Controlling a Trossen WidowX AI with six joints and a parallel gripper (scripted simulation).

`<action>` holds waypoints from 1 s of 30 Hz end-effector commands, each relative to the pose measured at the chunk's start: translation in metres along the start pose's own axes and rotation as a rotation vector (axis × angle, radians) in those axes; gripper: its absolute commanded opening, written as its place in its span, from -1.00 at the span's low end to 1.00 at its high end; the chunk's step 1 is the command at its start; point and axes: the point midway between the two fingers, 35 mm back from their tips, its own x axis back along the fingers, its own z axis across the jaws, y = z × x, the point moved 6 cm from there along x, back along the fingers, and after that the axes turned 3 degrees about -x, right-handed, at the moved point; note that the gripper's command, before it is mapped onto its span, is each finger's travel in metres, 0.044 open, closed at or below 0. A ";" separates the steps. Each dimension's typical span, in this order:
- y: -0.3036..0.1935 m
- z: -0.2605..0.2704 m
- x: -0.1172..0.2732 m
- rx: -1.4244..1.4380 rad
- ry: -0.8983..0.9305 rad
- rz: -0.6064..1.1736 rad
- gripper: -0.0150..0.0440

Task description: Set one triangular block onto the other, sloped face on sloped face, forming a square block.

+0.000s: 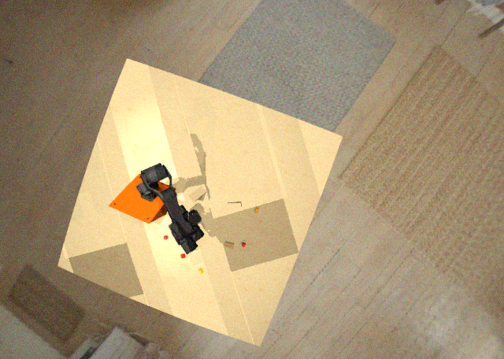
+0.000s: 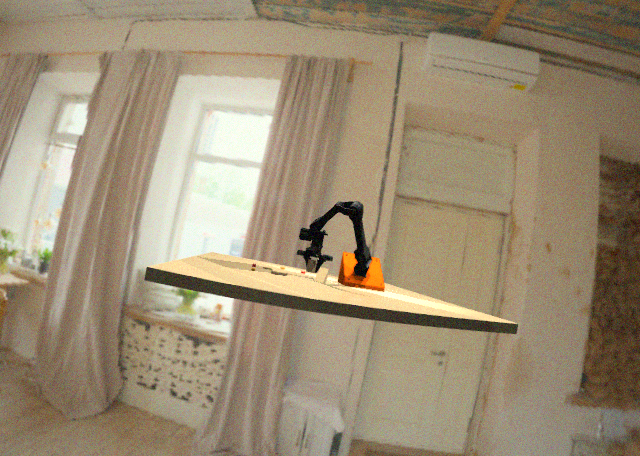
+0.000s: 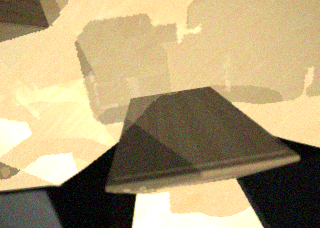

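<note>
One triangular block [image 2: 311, 265] [image 3: 195, 133] is held between the fingers of my gripper [image 2: 314, 261] [image 3: 176, 134], which is shut on it. In the wrist view it shows as a brownish, shaded face with a paler lower edge. The held block is above the table, close beside the other block. The other triangular block [image 1: 194, 193] [image 2: 322, 275] is pale and stands on the table near the orange base. A dark corner at the top left of the wrist view seems to be part of it [image 3: 20, 8]. In the top view the arm hides the fingers and the held block.
The arm's orange base block [image 1: 132, 202] [image 2: 347, 270] is close by. Red cubes [image 1: 165, 237] [image 1: 183, 256] [image 1: 243, 244], a yellow one [image 1: 200, 271] and an orange one [image 1: 257, 209] lie on the table [image 1: 227, 131]. A small brown block [image 1: 229, 245] and a thin bent rod [image 1: 235, 202] also lie there.
</note>
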 end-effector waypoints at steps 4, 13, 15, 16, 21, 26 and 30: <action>0.000 0.000 0.000 0.147 0.003 0.000 -0.49; 0.000 0.000 0.000 0.296 0.003 0.000 -0.49; 0.000 0.000 0.000 0.296 0.003 0.000 -0.49; 0.000 0.000 0.000 0.296 0.003 0.000 -0.49; 0.000 0.000 0.000 0.296 0.003 0.000 -0.49; 0.000 0.000 0.000 0.296 0.003 0.000 -0.49; 0.000 0.000 0.000 0.296 0.003 0.000 -0.49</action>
